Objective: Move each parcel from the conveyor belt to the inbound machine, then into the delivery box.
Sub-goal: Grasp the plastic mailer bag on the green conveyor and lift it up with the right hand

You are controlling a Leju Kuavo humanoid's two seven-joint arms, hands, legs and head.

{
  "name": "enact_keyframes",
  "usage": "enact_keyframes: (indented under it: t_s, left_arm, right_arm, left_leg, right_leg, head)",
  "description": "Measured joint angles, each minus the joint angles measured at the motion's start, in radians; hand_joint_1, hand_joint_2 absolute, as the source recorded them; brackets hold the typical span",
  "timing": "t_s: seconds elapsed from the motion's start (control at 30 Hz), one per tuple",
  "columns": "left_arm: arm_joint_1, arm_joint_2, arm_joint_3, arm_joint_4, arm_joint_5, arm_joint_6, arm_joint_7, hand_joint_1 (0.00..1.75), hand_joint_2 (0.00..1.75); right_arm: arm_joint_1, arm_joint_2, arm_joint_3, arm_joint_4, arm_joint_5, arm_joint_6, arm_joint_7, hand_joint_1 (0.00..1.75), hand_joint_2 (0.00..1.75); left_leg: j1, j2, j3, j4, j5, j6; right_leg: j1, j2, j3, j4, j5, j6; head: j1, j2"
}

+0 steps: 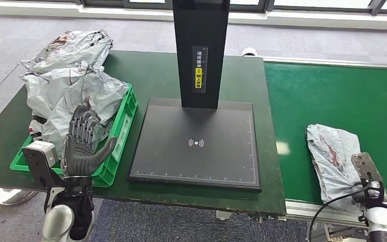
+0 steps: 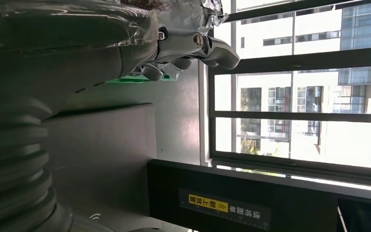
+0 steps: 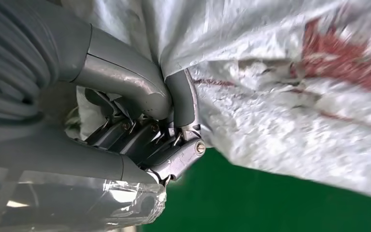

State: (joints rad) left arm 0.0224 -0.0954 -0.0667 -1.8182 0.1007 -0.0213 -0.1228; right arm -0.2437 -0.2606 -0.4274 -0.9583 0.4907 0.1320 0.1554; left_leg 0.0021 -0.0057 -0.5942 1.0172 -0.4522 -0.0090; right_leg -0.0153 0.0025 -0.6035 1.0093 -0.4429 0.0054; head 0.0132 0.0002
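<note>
A grey-white parcel (image 1: 336, 160) is seen lying on the green conveyor belt (image 1: 332, 96), its long axis running away from the robot, with its near end gathered at the right hand (image 1: 367, 194). In the right wrist view, the thumb and darker fingers (image 3: 140, 137) are closed on a fold of the parcel's plastic wrap, so the bag is judged to be held at its near edge. The inbound machine (image 1: 197, 146), a flat black scanning plate with a dark upright post, is placed to the left of the parcel, across the belt's edge, and the carry is expected to run sideways toward it. The left hand (image 1: 83, 143) is raised open and holds nothing, fingers apart, palm turned toward the plate, just in front of the green delivery box (image 1: 122, 132), in which several crumpled parcels (image 1: 70, 83) are already heaped. The right hand is clearly the nearer one. Between parcel and plate, nothing is seen standing in the way except the post at the plate's far side.
</note>
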Motion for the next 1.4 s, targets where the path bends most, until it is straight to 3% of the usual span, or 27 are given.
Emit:
enact_keyframes:
  t_s: [0.17,0.33,0.43,0.7,1.03,1.23,1.4]
  left_arm:
    - [0.013,-0.002,0.016,-0.005,0.013,0.0,-0.027,0.0,1.75]
    - [0.032,-0.009,0.027,-0.015,0.014,0.009,-0.049,0.0,1.75]
    - [0.044,-0.012,0.03,-0.016,0.01,0.016,-0.059,0.0,1.75]
    - [0.063,-0.013,0.031,-0.025,-0.012,0.028,-0.079,0.0,1.75]
    - [0.081,-0.013,0.031,-0.032,-0.014,0.039,-0.08,0.0,1.75]
    - [0.078,-0.006,0.012,-0.026,-0.012,0.032,-0.079,0.0,1.75]
    - [0.063,0.019,-0.018,-0.012,0.003,0.032,-0.079,0.0,1.75]
  right_arm:
    - [-0.009,0.034,-0.031,-0.05,-0.321,0.099,-0.125,1.75,1.75]
    - [-0.017,0.074,-0.038,-0.167,-0.651,0.059,-0.166,1.75,1.75]
    - [-0.013,0.097,-0.038,-0.253,-0.757,0.024,-0.176,1.75,1.75]
    - [-0.016,0.132,0.001,-0.431,-0.835,-0.04,-0.204,1.75,1.75]
    - [-0.057,0.132,0.084,-0.526,-0.84,-0.097,-0.239,1.75,1.75]
    - [-0.154,0.095,0.197,-0.515,-0.822,-0.064,-0.207,1.75,1.75]
    - [-0.213,0.078,0.393,-0.446,-0.765,-0.033,-0.197,1.75,1.75]
  left_leg:
    - [0.0,0.0,0.0,0.0,0.0,0.0]
    - [0.0,0.0,0.0,0.0,0.0,0.0]
    - [0.0,-0.001,0.0,0.0,0.0,0.0]
    - [0.0,0.0,-0.001,0.0,0.0,0.0]
    - [0.0,0.0,-0.001,0.0,0.001,0.0]
    - [0.0,0.0,0.0,0.0,0.002,0.0]
    - [0.001,0.0,0.001,0.0,0.002,-0.002]
  right_leg:
    - [0.0,0.0,0.0,0.0,0.0,0.0]
    - [0.0,0.0,0.0,0.0,0.0,0.0]
    - [0.0,0.0,0.0,0.0,0.0,0.0]
    - [0.0,0.0,0.0,0.0,0.0,0.0]
    - [0.0,-0.001,0.0,0.0,0.0,0.0]
    - [0.0,-0.001,0.0,0.0,0.001,0.0]
    - [0.001,0.0,0.0,0.0,0.001,-0.001]
  head:
    - [0.0,0.0]
    - [0.0,0.0]
    - [0.0,0.0]
    - [0.0,0.0]
    - [0.0,0.0]
    - [0.0,0.0]
    - [0.0,0.0]
